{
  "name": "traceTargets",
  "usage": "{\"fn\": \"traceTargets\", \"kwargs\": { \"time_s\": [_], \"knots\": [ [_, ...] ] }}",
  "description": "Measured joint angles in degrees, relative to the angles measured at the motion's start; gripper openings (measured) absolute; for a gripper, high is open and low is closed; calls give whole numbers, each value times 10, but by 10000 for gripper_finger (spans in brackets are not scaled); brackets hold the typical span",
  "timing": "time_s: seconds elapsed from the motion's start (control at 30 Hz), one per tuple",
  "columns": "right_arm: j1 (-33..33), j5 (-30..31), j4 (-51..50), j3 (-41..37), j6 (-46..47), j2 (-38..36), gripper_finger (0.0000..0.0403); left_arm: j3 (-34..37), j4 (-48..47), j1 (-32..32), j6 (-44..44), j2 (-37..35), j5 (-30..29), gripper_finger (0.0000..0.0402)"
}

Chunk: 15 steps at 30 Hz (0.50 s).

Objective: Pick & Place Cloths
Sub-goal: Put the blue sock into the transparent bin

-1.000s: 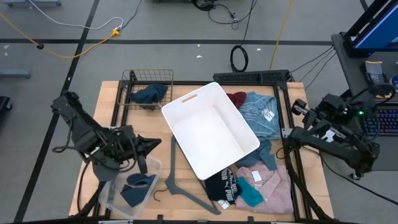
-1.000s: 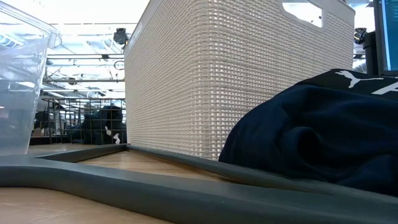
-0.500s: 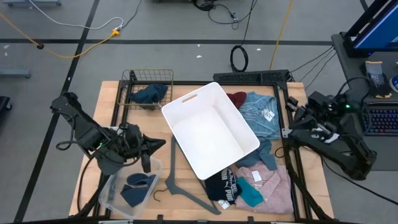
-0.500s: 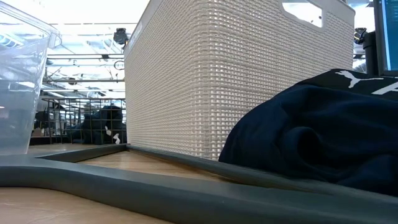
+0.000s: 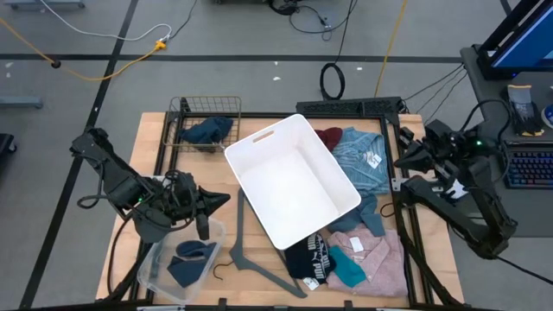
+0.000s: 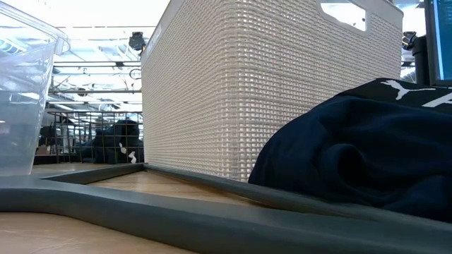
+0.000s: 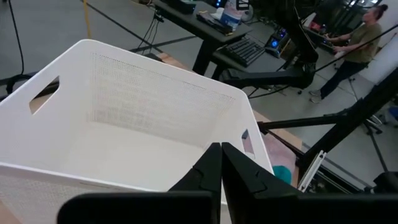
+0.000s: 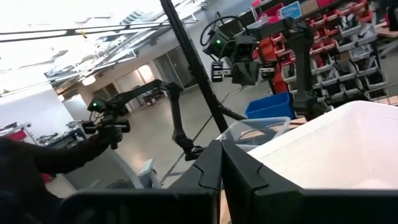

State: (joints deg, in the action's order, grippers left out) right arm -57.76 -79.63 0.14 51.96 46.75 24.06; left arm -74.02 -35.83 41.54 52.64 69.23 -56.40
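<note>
The cloths lie on the table's right half: a maroon one (image 5: 329,136), a light-blue shirt with white tag (image 5: 361,161), a grey-blue one (image 5: 370,212), a pink shirt (image 5: 378,257), a teal one (image 5: 349,269) and a black one with white print (image 5: 308,259), which also shows in the low view (image 6: 353,148). One navy cloth sits in a wire basket (image 5: 207,130), another in a clear bin (image 5: 192,261). My left gripper (image 5: 226,200) is shut and empty, left of the white basket (image 5: 294,177). My right gripper (image 5: 400,161) is shut and empty, by the light-blue shirt's right edge.
The white basket stands tilted across the table's middle, with nothing inside it in the left wrist view (image 7: 137,118). A grey plastic hanger (image 5: 251,259) lies near the front edge. A black frame (image 5: 397,130) borders the table. A person (image 7: 364,37) stands in the room beyond.
My right arm has swung toward the table's far edge, and its gripper now points left at the light-blue shirt's right edge. The cloths and the baskets have not moved.
</note>
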Motion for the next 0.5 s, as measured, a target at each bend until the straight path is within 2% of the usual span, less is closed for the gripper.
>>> {"fn": "traceTargets", "kwargs": {
  "time_s": [0.13,0.27,0.5],
  "knots": [
    [11,3,-13,19,5,19,0,0,0,0,2,0,0,3],
    [42,5,-15,61,7,44,0,0,1,0,4,0,4,13],
    [109,14,-19,101,21,74,0,0,1,-4,25,0,4,5]
  ]
}}
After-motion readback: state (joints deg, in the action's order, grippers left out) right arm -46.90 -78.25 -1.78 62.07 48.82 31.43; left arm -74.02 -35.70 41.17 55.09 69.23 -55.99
